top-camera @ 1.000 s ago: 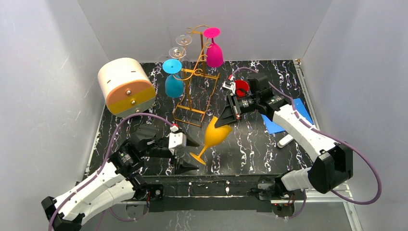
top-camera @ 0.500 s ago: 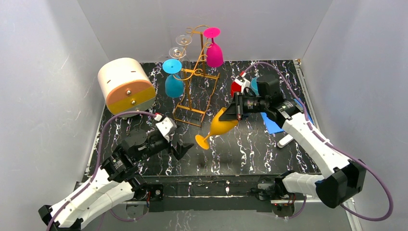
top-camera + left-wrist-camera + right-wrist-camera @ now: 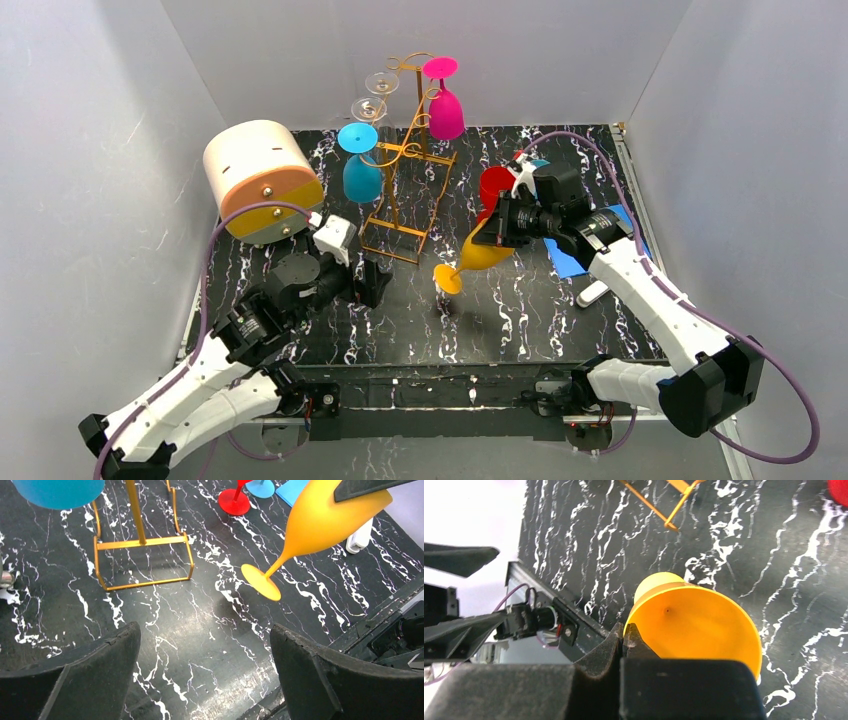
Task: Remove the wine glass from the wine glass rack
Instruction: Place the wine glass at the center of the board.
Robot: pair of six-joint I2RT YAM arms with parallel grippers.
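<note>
An orange-yellow wine glass (image 3: 482, 254) hangs tilted over the table's middle, with its foot (image 3: 447, 278) low and to the left. My right gripper (image 3: 497, 224) is shut on the rim of its bowl (image 3: 694, 625), one finger inside and one outside (image 3: 624, 630). The golden wire wine glass rack (image 3: 408, 160) stands at the back left. A blue glass (image 3: 362, 176), a pink glass (image 3: 445, 112) and clear glasses (image 3: 375, 95) hang upside down on it. My left gripper (image 3: 368, 283) is open and empty in front of the rack base (image 3: 145, 560), left of the glass (image 3: 325, 522).
A cream-and-orange cylindrical box (image 3: 262, 178) lies at the back left. A red glass (image 3: 496, 184) stands behind the right gripper, its foot (image 3: 235, 502) beside a blue foot (image 3: 260, 487). A blue sheet (image 3: 572, 262) and a white object (image 3: 592, 292) lie at the right.
The left gripper opened a little more and drew back left toward the rack base. The right arm lowered and swung the glass more upright, and its foot moved right.
</note>
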